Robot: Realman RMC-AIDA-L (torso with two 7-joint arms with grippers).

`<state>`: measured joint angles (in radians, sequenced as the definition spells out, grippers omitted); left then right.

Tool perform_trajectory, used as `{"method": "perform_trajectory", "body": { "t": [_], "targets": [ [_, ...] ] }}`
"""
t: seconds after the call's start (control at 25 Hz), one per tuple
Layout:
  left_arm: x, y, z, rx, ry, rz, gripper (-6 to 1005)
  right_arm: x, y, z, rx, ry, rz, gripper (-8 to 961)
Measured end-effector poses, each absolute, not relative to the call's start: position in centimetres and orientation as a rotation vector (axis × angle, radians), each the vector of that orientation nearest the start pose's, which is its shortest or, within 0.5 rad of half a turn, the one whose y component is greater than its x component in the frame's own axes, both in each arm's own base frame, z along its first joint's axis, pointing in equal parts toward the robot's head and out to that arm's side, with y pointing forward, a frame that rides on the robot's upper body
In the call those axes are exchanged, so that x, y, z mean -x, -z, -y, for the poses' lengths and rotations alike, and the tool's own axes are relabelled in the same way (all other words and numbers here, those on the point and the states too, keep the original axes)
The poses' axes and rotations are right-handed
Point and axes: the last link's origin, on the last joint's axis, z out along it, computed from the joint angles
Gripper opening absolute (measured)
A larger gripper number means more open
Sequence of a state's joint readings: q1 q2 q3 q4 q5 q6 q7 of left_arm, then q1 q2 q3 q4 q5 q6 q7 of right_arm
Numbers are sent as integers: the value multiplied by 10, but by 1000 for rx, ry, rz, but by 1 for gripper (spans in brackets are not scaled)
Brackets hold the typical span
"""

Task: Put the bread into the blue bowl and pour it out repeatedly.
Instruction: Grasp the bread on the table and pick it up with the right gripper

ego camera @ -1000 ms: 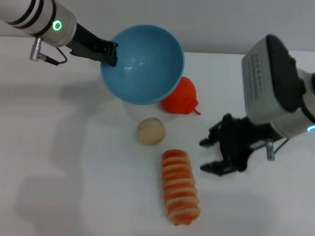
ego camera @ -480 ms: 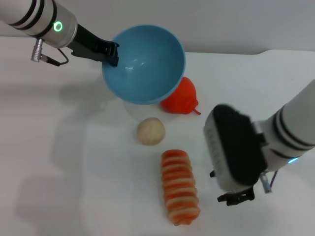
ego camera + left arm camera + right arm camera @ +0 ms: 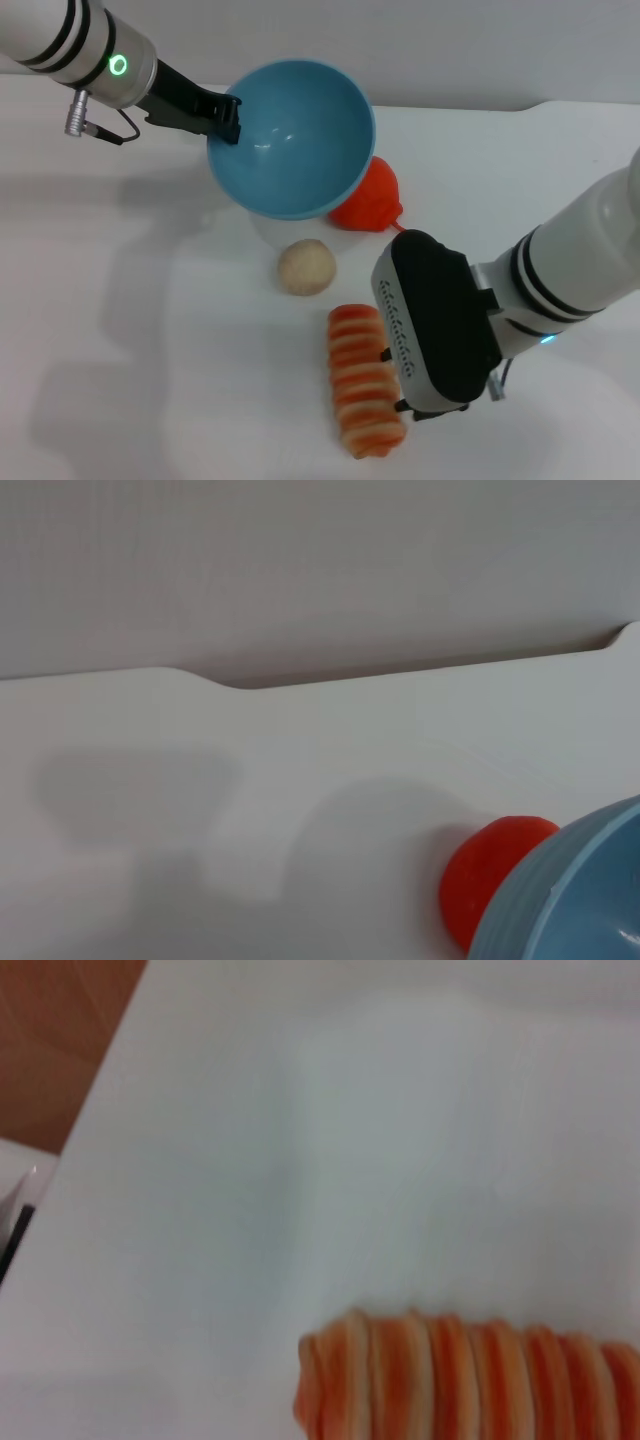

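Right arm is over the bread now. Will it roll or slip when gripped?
The bread is a ridged cylinder lying on its side on the table, so a nudge could roll it. The spiral ridges probably help grip. It looks like a light, stiff toy.

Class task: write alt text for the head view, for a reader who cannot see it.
The right gripper hangs over the bread lying on the white table. The left gripper holds the blue bowl tilted above the table, with a beige ball and red toy nearby.
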<state>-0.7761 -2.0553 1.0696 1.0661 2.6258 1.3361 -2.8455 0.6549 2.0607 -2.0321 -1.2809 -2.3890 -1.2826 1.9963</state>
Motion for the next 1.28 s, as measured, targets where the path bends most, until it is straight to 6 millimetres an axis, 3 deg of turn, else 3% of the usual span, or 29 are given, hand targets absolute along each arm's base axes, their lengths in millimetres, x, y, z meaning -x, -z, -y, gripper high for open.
{"method": "perform_trajectory", "body": {
  "t": [0.84, 1.08, 1.28],
  "targets": [
    [189, -25, -425, 2178, -80, 1428, 13, -171, 156, -300, 3059, 619, 340, 534],
    [189, -25, -425, 2177, -80, 1428, 13, -172, 157, -302, 3044, 593, 311, 395],
    [189, -25, -425, 2177, -80, 1427, 13, -167, 152, -301, 3070, 544, 256, 348]
  ]
}}
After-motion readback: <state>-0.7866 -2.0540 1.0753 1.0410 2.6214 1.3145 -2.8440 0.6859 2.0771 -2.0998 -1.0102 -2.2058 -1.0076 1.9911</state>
